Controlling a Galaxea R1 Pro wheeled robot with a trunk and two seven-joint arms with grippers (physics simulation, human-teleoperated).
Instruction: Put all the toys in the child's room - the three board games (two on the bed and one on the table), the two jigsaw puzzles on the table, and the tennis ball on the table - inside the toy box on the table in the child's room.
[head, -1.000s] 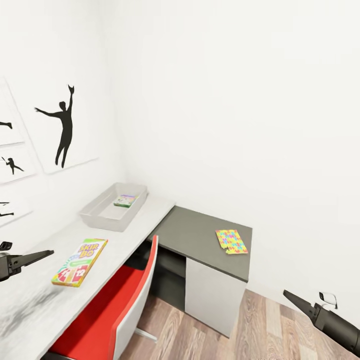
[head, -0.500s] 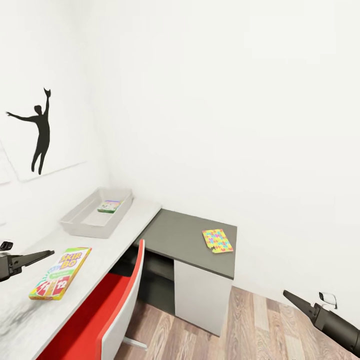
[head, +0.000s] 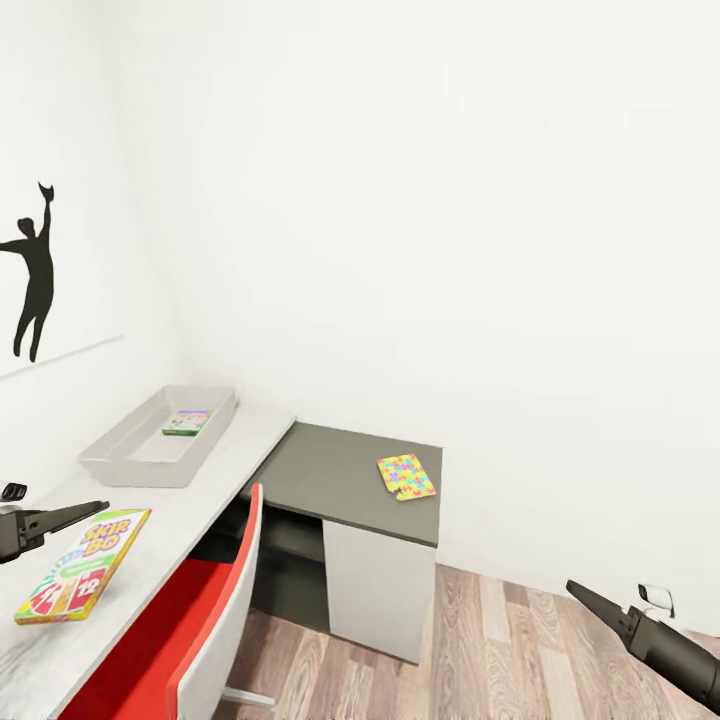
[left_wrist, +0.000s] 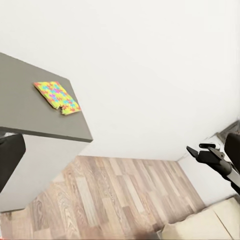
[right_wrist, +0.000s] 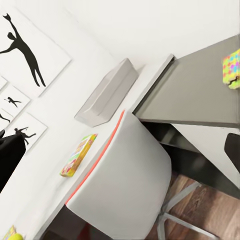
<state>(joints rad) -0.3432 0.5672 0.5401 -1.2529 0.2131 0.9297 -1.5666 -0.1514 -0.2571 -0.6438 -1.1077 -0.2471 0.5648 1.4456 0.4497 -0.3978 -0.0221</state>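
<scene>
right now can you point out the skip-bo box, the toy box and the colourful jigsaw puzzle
Skip-Bo box (head: 82, 564), head view, middle of its printed top face.
toy box (head: 131, 470), head view, its near grey wall.
colourful jigsaw puzzle (head: 406, 476), head view, centre of the patterned square on the dark side desk.

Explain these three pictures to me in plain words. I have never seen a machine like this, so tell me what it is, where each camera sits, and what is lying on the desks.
This is a simulated wheeled robot with two arms, each ending in a pincer. The large picture comes from its head, looking down: the left pincer and right pincer show at the edges, and both hold nothing. The other two pictures come from cameras near each wrist.

On the pale table stands the grey toy box with a small game box inside. Nearer lies the Skip-Bo game. A bright jigsaw puzzle rests on the lower dark side desk. A red and white chair is pushed against the table. The right wrist view catches a yellow-green ball at its edge.
</scene>
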